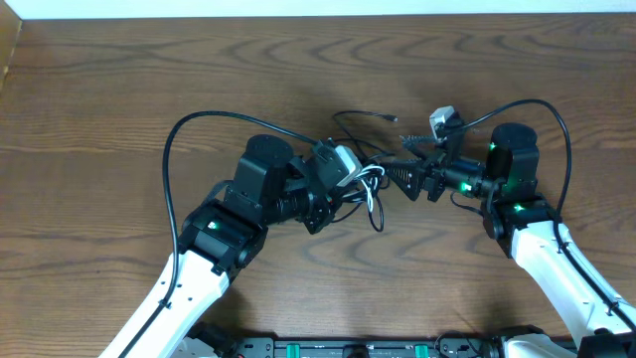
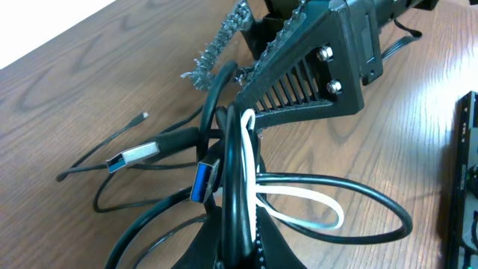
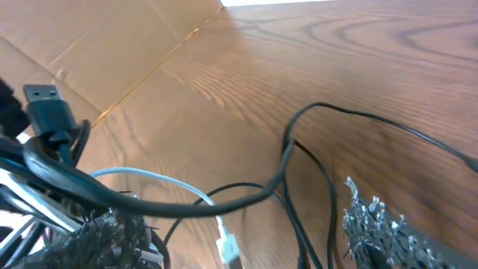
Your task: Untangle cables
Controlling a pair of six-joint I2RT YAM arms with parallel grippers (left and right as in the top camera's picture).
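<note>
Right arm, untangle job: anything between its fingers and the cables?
Nothing visible does. The right gripper is open, and the cables run across the gap between its fingers, above the table. The left gripper is shut on the same bundle from the opposite side, not in the way.

Left arm (image 1: 174, 283), right arm (image 1: 552, 254): white links, black housings behind left gripper (image 1: 370, 184) and right gripper (image 1: 399, 179), green lights (image 1: 494, 149) lit. Right gripper's finger (image 2: 299, 75): black, ribbed, two screws (image 2: 326, 52) at base, rough grey pad (image 2: 272, 45).
</note>
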